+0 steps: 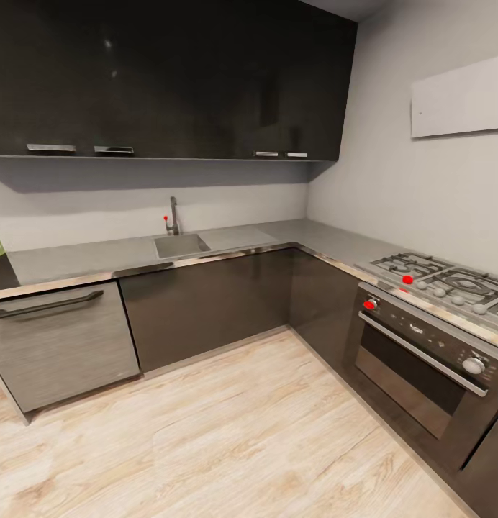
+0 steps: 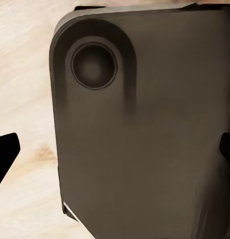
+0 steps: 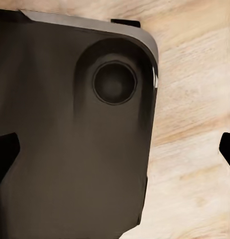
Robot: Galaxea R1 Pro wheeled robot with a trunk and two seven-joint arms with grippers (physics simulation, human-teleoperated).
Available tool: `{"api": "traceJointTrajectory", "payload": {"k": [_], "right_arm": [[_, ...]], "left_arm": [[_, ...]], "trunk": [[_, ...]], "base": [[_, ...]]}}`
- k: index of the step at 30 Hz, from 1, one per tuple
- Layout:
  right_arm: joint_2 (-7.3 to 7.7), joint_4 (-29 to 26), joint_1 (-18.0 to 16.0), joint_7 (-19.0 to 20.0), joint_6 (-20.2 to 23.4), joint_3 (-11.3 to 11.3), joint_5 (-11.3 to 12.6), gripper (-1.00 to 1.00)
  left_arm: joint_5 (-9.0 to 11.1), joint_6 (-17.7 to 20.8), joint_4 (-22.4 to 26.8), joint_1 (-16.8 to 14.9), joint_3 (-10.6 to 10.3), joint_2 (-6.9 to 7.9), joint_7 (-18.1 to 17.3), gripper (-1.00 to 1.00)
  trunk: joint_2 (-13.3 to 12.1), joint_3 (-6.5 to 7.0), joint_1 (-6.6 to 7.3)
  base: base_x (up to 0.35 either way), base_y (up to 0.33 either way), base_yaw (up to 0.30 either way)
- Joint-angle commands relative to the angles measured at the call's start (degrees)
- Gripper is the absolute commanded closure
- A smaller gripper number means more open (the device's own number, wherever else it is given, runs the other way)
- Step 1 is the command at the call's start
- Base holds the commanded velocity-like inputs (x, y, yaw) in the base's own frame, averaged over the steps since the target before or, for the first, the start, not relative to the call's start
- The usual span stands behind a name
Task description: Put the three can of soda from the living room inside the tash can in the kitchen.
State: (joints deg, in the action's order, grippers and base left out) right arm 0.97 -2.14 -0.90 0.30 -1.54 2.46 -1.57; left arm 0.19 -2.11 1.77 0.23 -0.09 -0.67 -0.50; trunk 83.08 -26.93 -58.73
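Note:
I am facing the kitchen, with its grey L-shaped countertop (image 1: 83, 259) over dark glossy cabinets (image 1: 206, 302). The cans of soda and the tash can are out of view. My left gripper (image 2: 115, 154) hangs open above the robot's dark base (image 2: 144, 139), its black fingertips (image 2: 6, 158) far apart with nothing between them. In the right wrist view my right gripper (image 3: 115, 149) is open too. It is empty, over the dark base (image 3: 70, 129) and the wood floor (image 3: 194, 124).
A sink (image 1: 180, 246) with a tap sits in the back counter. A gas hob (image 1: 443, 280) with one red knob tops a built-in oven (image 1: 414, 367) on the right. A grey appliance front (image 1: 62, 345) stands at the left. Light wood floor (image 1: 242, 432) spreads between them.

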Motion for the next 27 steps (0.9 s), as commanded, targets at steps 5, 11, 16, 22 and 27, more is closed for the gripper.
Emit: {"api": "traceJointTrajectory", "payload": {"k": [5,11,16,22,27], "right_arm": [[0.25,-1.63,-0.42,-0.03,-1.62,1.62,-0.21,-1.00],[0.33,-46.74,-0.45,0.04,0.19,4.87,-0.26,-1.00],[0.77,-59.75,-0.43,2.41,6.33,4.58,-0.03,-1.00],[1.21,-73.57,-0.02,6.43,8.90,4.33,-0.15,-1.00],[1.47,-82.18,4.78,7.12,4.15,4.03,-0.13,-1.00]], "left_arm": [[0.04,0.12,1.61,0.32,-0.22,-0.25,-0.03,-1.00],[0.00,0.46,60.24,0.39,-0.41,-0.30,-0.03,-1.00],[-0.01,0.51,68.18,0.39,-0.36,-0.24,-0.03,-1.00],[-0.01,0.31,76.79,0.41,-0.35,-0.22,-0.05,-1.00],[-0.11,-1.00,79.61,2.28,-0.49,-0.23,-0.10,-1.00]], "trunk": [[0.00,0.00,0.00],[0.00,0.00,0.00],[0.00,0.00,0.00],[0.00,0.00,0.00],[0.00,0.00,0.00]], "base": [[0.000,0.000,0.000],[0.000,0.000,0.000],[0.000,0.000,0.000],[0.000,0.000,0.000],[0.000,0.000,0.000]]}}
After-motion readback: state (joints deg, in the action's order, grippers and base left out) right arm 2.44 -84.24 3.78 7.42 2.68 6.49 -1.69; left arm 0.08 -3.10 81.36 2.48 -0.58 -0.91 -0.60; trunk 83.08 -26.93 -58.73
